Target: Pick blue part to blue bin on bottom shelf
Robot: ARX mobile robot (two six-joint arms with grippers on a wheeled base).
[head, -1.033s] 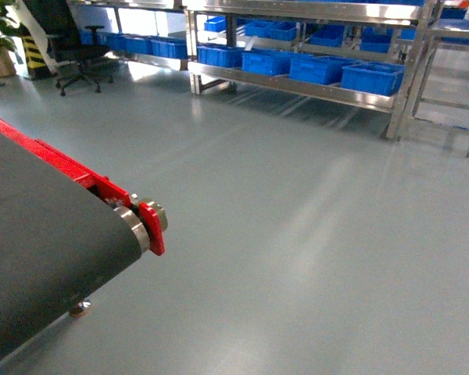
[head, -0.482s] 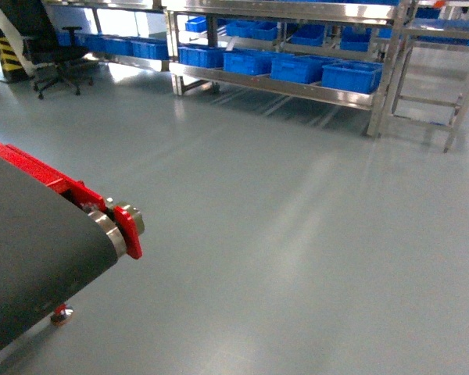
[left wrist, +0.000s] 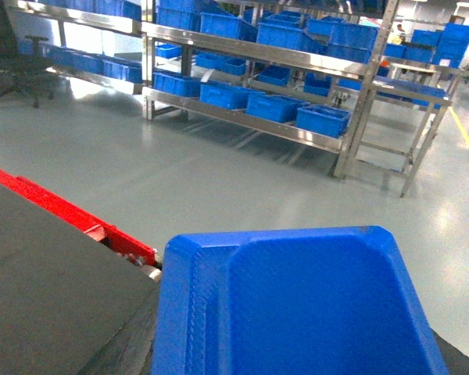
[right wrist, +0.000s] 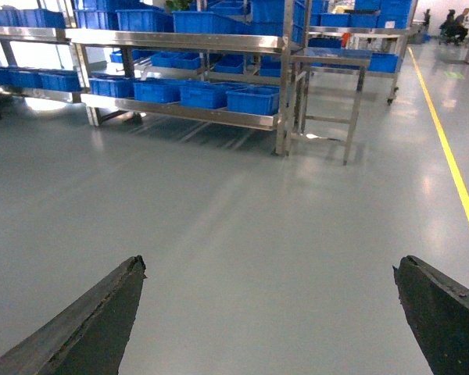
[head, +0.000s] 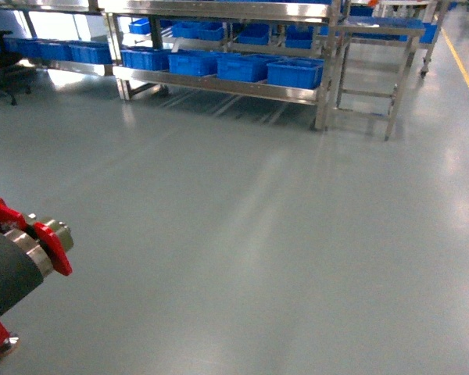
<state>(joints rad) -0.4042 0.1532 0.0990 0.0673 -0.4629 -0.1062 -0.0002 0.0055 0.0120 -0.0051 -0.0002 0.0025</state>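
Across the head view the scene has slid left since approx. a second ago: the conveyor [head: 16, 262], which filled the lower left then, now shows only its red end bracket and roller at the left edge, and the steel rack [head: 219, 47] has moved from upper right toward upper centre. We read this as the base turning right and rolling toward the rack — transit phase, no placing yet.

Task item: the blue part [left wrist: 297, 305] fills the lower half of the left wrist view, close under the camera, above the belt edge. We judge it is carried by the left tool, closed on it. The right tool [right wrist: 270, 312] has its two dark fingers [right wrist: 94, 320] spread wide apart, nothing between them, bare floor [right wrist: 258, 234] beyond.

Counts, head view:
- Bins on bottom shelf [head: 219, 84] of the nearest rack bay: 4 blue bins [head: 295, 72] in a row; more bins further left and on upper levels, too small to count.
- Conveyor: 1.
- Steel side desk [head: 375, 31] right of rack: 1.
- Office chair [head: 0, 58], far left: 1, partly cut off.
- Yellow floor line [head: 465, 62]: 1.

The rack is well apart from the robot; the approach remains to be completed.
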